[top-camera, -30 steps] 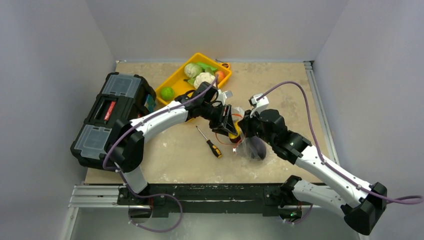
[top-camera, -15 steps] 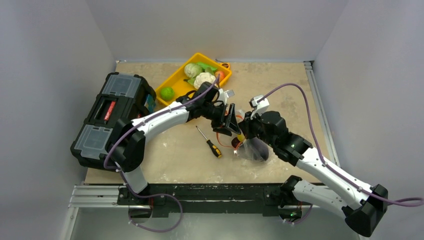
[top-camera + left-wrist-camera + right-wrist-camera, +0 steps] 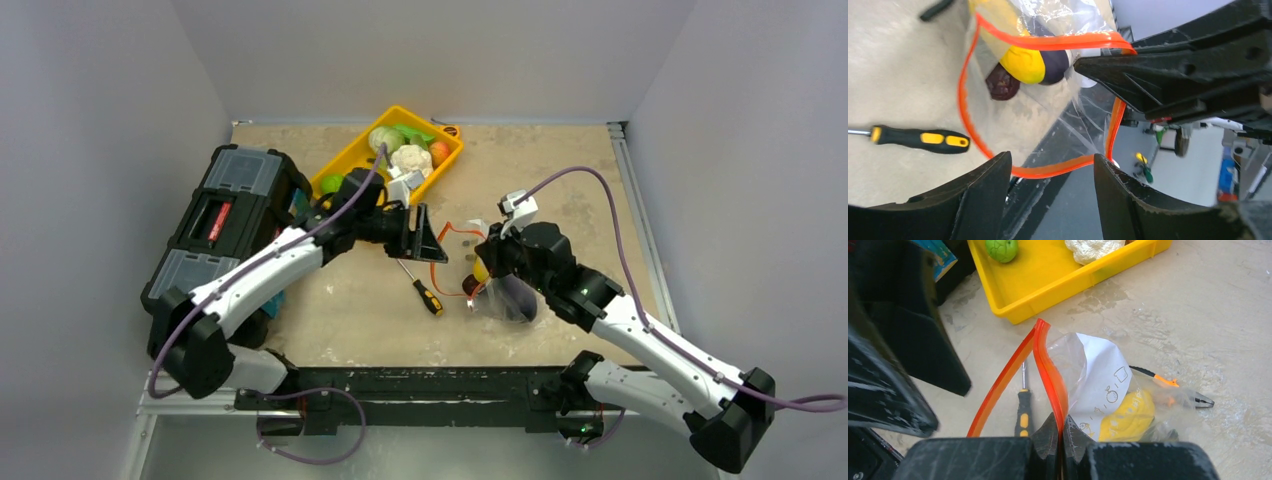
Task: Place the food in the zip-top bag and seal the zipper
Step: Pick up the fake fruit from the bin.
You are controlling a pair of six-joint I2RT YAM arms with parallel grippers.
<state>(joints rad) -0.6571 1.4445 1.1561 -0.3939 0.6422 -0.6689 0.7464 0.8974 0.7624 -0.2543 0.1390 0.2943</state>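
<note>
The clear zip-top bag (image 3: 505,295) lies mid-table with its red-orange zipper (image 3: 447,262) gaping in a loop. Inside it are yellow corn (image 3: 1020,62), a purple eggplant (image 3: 1054,60) and a dark round piece (image 3: 1002,85). My right gripper (image 3: 1062,432) is shut on the zipper strip (image 3: 1050,370) at the bag's mouth. To the left of the mouth, my left gripper (image 3: 1052,157) hangs open with nothing in it, a little apart from the bag. Cabbage (image 3: 383,138), cauliflower (image 3: 410,157), a lime (image 3: 332,184) and an orange-red fruit (image 3: 438,152) sit in the tray.
The yellow tray (image 3: 345,165) stands at the back, left of centre. A black toolbox (image 3: 225,225) fills the left side. A black-and-yellow screwdriver (image 3: 422,290) lies just left of the bag. Orange-handled pliers (image 3: 1173,385) lie behind the bag.
My left gripper has opened wider and drawn back leftward from the bag's mouth towards the tray. The corn has stayed in the bag. The right gripper has kept its hold.
</note>
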